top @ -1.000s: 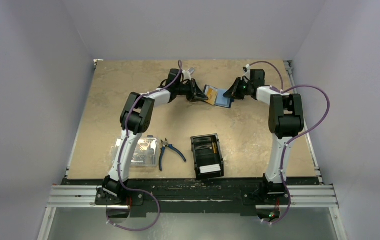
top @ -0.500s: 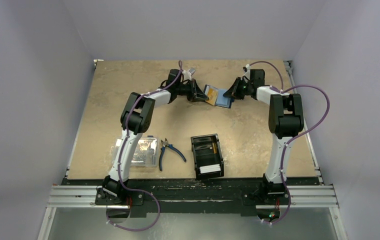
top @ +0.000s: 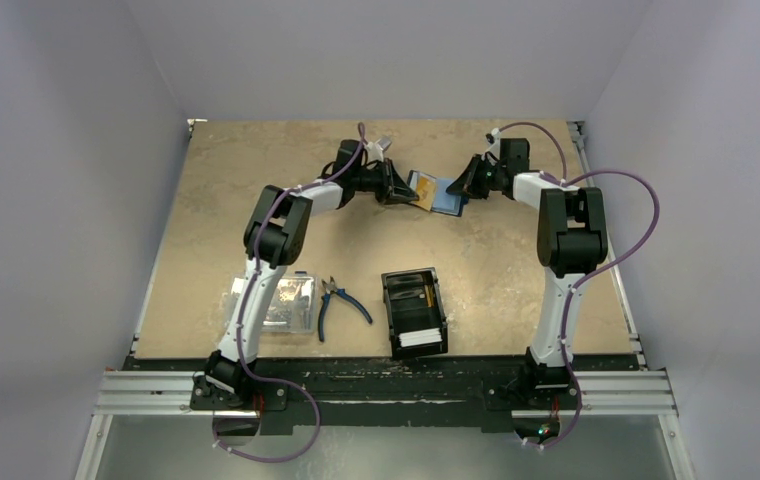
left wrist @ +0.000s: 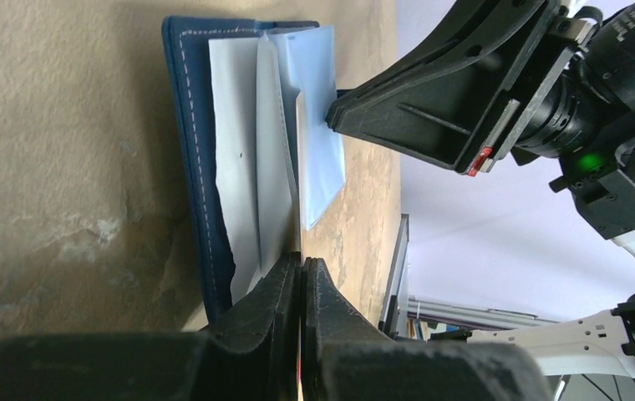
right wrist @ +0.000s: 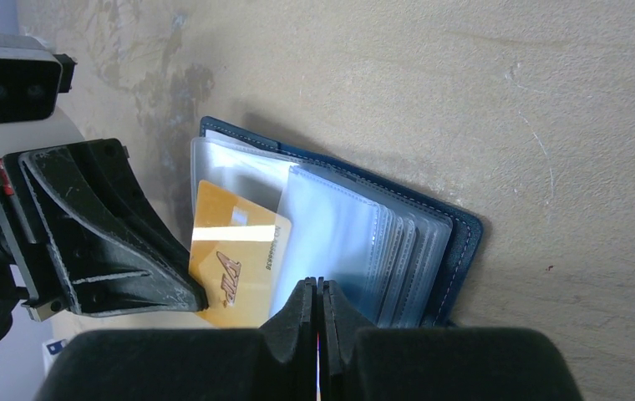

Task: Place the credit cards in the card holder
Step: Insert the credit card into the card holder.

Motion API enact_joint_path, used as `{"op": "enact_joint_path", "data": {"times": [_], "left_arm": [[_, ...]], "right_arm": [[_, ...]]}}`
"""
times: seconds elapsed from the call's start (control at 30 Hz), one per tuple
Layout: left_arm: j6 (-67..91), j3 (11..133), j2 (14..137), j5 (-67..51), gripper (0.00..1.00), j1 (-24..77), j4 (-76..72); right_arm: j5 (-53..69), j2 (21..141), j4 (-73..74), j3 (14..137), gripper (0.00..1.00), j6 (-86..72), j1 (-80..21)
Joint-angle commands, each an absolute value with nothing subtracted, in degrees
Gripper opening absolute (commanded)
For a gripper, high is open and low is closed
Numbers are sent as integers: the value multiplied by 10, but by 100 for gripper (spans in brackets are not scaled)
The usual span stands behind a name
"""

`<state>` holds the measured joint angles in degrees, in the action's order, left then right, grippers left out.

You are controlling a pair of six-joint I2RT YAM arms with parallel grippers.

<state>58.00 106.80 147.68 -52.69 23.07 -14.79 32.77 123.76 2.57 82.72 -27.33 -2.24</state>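
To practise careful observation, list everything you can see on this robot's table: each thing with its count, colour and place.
navy blue folding card holder: one, navy with clear sleeves, open, far middle
orange-yellow plastic credit card: one, orange-yellow, at the holder's left side
white plastic cards: count unclear, white, near end of the tray
black open-topped rectangular tray: one, black, near middle
blue-handled metal pliers: one, blue and grey, left of the tray
clear plastic box: one, clear, near left
tan table: one, tan, under everything
left tool: one, black, shut on the orange-yellow card
right tool: one, black, shut on a holder sleeve
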Motion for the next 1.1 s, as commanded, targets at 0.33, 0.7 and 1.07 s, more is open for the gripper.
{"op": "enact_joint_path", "data": {"times": [0.33, 0.7, 1.07], "left_arm": [[636, 1118, 1508, -526, 0, 239, -214], [657, 1130, 1514, -511, 0, 240, -225], [658, 1130, 1517, -505, 0, 249, -226]], "right_arm": [[301, 1264, 60, 832, 0, -248, -25], [302, 1263, 60, 831, 0, -248, -26], [305, 1264, 60, 832, 0, -249, -26]]}}
